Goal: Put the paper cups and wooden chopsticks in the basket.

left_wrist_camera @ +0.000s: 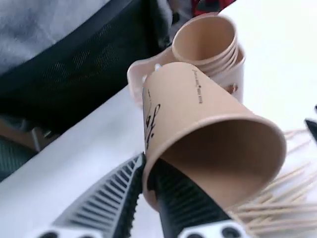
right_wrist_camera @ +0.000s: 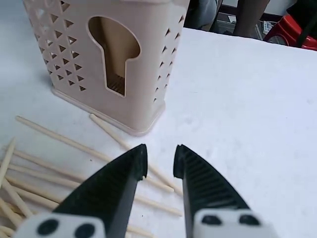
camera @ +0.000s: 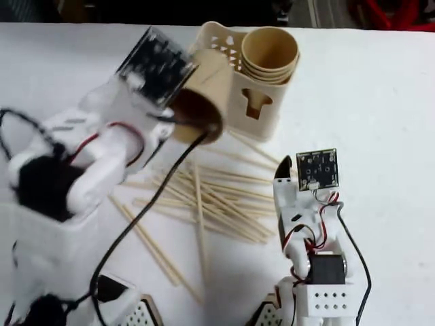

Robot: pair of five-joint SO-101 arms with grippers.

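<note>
Gripping state, left: we find the left end effector [left_wrist_camera: 146, 171] pinching the rim wall of one paper cup [left_wrist_camera: 208, 124], one finger inside the mouth and one outside.
Gripping state, right: the right end effector [right_wrist_camera: 158, 158] is spread by a narrow gap and holds nothing.
Cup location: the held cup is off the bench [camera: 380, 102], against the upper edge of the basket [camera: 255, 109] on the side facing the arms.
Cup heading: its closed base points toward the basket and its open mouth points back toward the left arm.
Cup long axis: steeply tilted, nearer lying than upright, running from the arm to the basket's rim.
Basket contents: a stack of cups [camera: 270, 51] stands upright in it, mouths up.
Chopsticks: the wooden chopsticks [camera: 211, 204] lie scattered on the bench just in front of the basket, none of them inside.
Right arm position: its end effector hangs low over the chopsticks near the basket's front wall.
Risk 1: we judge the tilted cup may catch on the basket's rim, because its axis is not lined up with the opening.
Risk 2: a one-wall pinch may let the cup swing or crumple.
Risk 3: a push could tip the basket or jolt the stack.
</note>
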